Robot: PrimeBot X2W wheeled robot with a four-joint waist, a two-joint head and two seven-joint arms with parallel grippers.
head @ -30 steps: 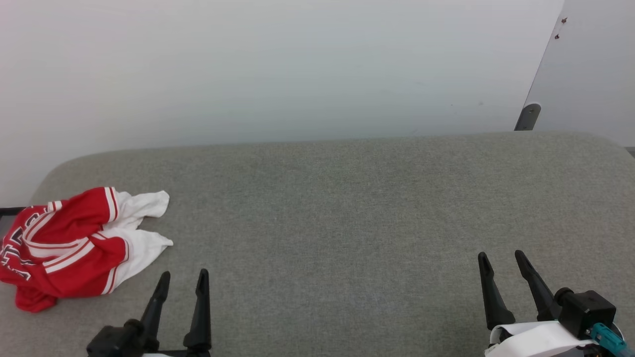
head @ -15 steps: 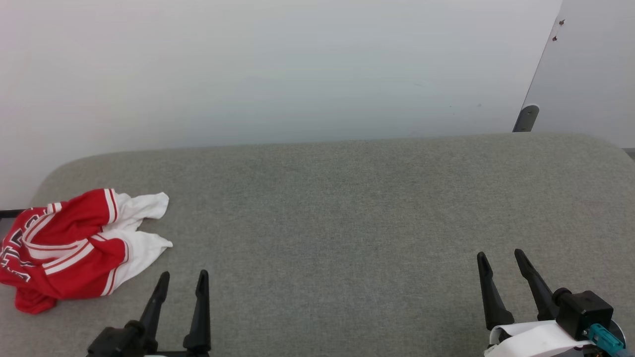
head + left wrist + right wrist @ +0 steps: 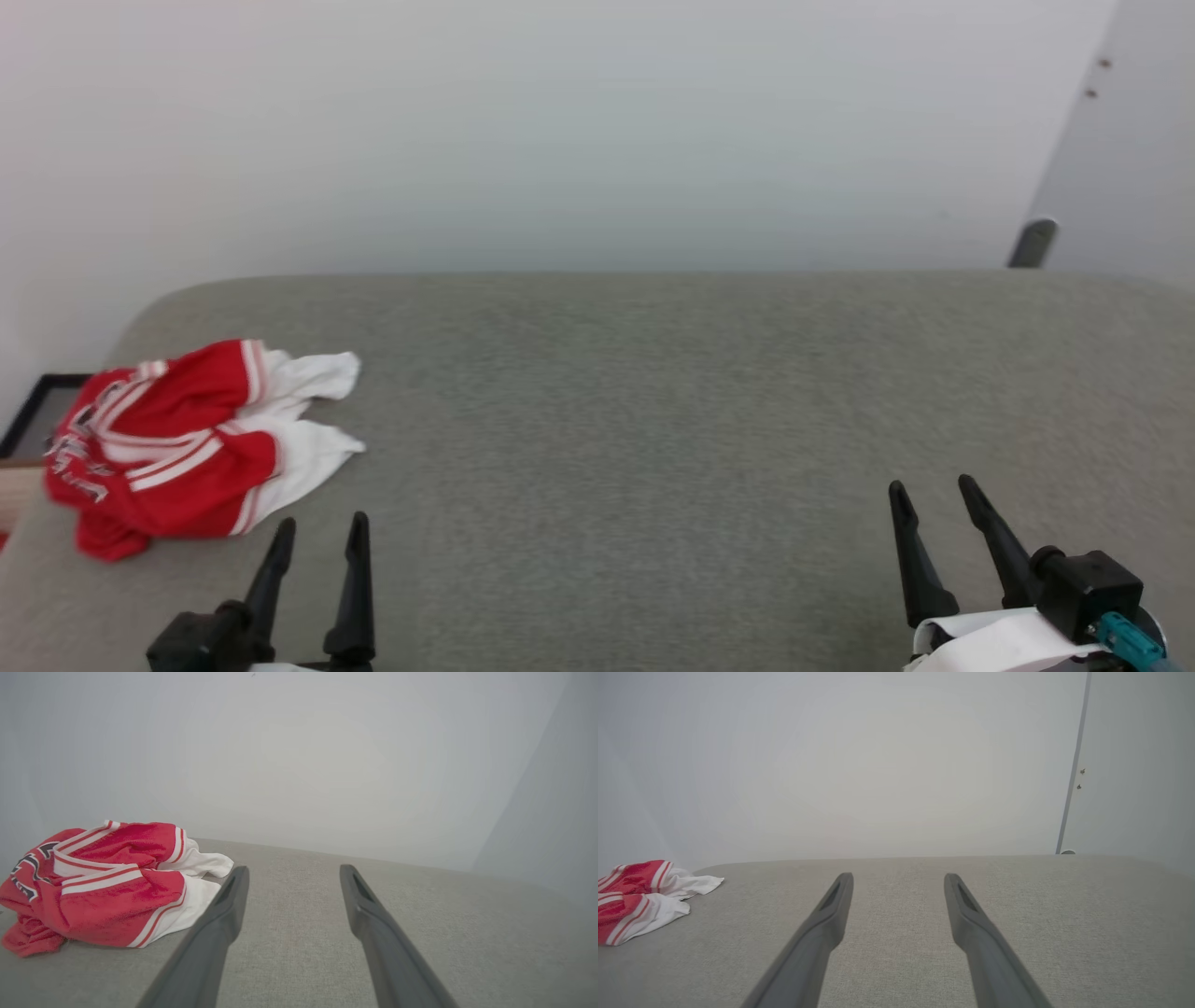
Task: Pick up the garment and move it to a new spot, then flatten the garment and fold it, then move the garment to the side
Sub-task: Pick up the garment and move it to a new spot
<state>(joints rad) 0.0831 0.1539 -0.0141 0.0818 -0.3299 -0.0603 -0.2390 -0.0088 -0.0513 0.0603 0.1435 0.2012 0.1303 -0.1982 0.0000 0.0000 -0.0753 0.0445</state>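
Left fingers (image 3: 356, 579) are standing parted and gripping nothing, hovering low over the bench (image 3: 653, 420). Right fingers (image 3: 913, 551) are likewise standing spread and carrying nothing, well apart from the garment (image 3: 187, 448). The garment is lying crumpled at the bench's left end, just ahead and left of the left fingers, not touching them. Its long axis is running across the bench, white sleeves pointing toward the centre, lettered red body toward the left edge.
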